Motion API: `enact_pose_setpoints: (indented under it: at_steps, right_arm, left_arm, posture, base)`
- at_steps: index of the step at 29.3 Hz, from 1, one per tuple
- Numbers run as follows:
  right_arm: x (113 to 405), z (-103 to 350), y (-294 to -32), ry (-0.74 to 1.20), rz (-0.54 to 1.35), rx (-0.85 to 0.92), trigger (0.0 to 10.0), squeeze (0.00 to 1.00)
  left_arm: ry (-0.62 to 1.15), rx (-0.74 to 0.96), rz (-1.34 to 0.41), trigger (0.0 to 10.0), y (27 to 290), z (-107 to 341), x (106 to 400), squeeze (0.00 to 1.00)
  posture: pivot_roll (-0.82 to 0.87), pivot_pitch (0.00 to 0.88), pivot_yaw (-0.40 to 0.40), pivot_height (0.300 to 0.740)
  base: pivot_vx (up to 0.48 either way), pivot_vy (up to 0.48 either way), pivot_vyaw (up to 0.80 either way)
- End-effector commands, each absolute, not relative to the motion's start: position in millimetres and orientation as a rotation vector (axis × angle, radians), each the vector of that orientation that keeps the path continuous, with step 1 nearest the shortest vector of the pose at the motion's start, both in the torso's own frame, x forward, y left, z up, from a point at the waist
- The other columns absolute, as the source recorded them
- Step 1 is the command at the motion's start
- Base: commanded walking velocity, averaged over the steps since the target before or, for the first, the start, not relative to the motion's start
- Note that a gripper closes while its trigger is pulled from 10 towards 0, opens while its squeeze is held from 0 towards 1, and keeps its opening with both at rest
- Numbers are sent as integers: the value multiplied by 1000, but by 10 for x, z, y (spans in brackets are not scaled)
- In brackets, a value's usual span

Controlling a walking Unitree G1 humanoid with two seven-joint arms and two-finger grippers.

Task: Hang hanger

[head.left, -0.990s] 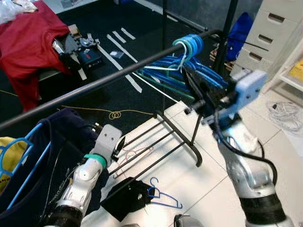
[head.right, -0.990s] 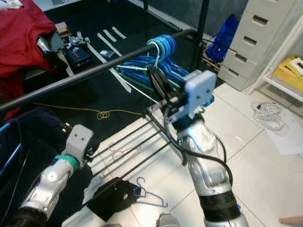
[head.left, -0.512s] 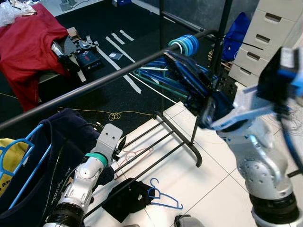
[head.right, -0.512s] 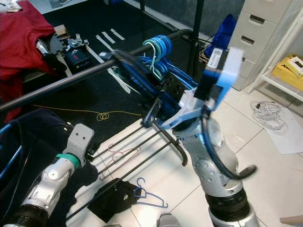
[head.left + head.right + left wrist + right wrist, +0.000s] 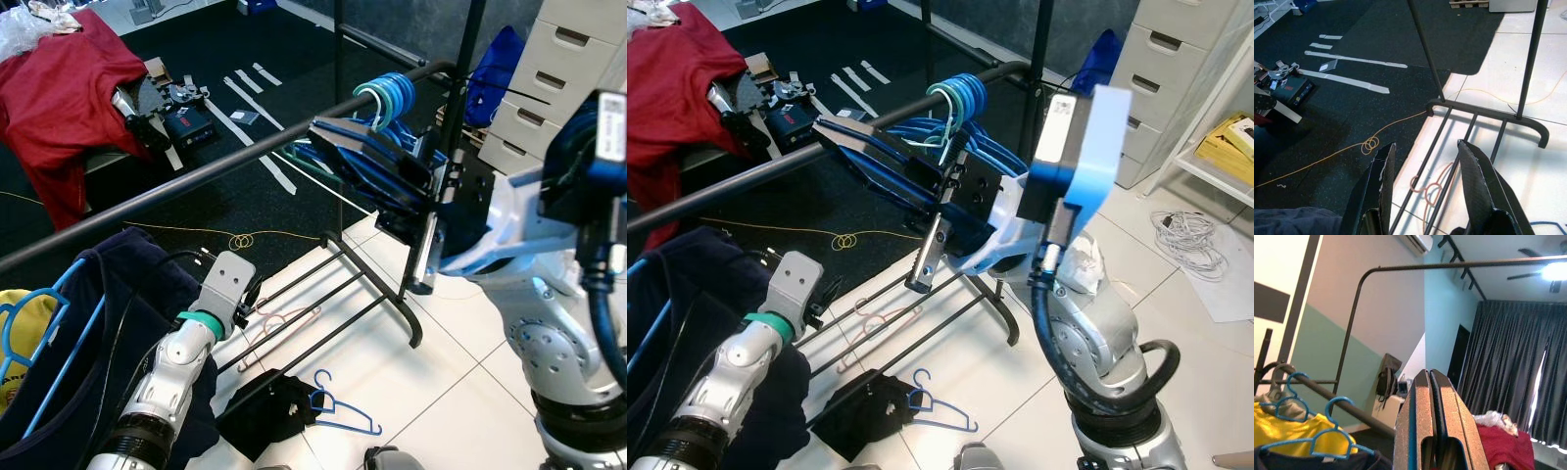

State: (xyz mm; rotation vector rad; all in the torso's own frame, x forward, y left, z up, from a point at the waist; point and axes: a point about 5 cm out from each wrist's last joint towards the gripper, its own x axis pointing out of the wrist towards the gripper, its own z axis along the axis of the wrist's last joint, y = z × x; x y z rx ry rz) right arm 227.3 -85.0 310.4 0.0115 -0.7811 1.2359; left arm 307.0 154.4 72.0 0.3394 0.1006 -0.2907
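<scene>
Near the rail's far end, the right gripper [image 5: 838,132] fingers are pressed together on nothing; in the right wrist view the seam between the two closed fingers is empty. Closed fingers lie just beside and roughly level with the black clothes rail [image 5: 216,168], tips pointing along it; whether they touch the rail is hard to tell. Just past them a bunch of blue hangers [image 5: 390,96] hooks over the rail next to the upright post [image 5: 466,59].

Left gripper [image 5: 1426,161] hangs low with fingers apart, holding nothing, over the rack's base bars [image 5: 1476,115] and an orange cord [image 5: 1371,144] on the dark mat. Dark navy garment [image 5: 108,323] on a blue hanger hangs at the near end of the rail, beside the left arm. On the white tile floor lie one loose blue hanger [image 5: 338,411] and a black object [image 5: 269,411]. Red cloth [image 5: 59,88] lies far left; white drawers [image 5: 558,78] stand far right.
</scene>
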Motion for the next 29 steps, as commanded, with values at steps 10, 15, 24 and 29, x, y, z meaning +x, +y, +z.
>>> enact_pose_setpoints:
  at_steps: [10, 15, 24, 29]
  right_arm:
    - [2747, 1831, -1220, -244, 813, 60, 10000, 0]
    - [2819, 1109, -1537, -13, 478, 69, 10000, 0]
    - [2765, 570, -1864, 147, 105, -28, 10000, 0]
    - [2802, 578, -1840, 119, 105, -59, 10000, 0]
  left_arm:
    - [174, 361, -309, 10000, 1637, 543, 2944, 0]
    - [215, 354, -303, 10000, 1698, 457, 2865, 0]
    - [229, 324, -283, 10000, 1673, 407, 2831, 0]
    - [225, 323, -284, 10000, 1640, 408, 2830, 0]
  posture:
    - [-105, 12, 126, 740]
    - [-110, 21, 121, 740]
    - [-113, 33, 103, 740]
    - [-113, 41, 90, 740]
  base:
    - [0, 0, 0]
    - [0, 0, 0]
    - [0, 0, 0]
    - [0, 0, 0]
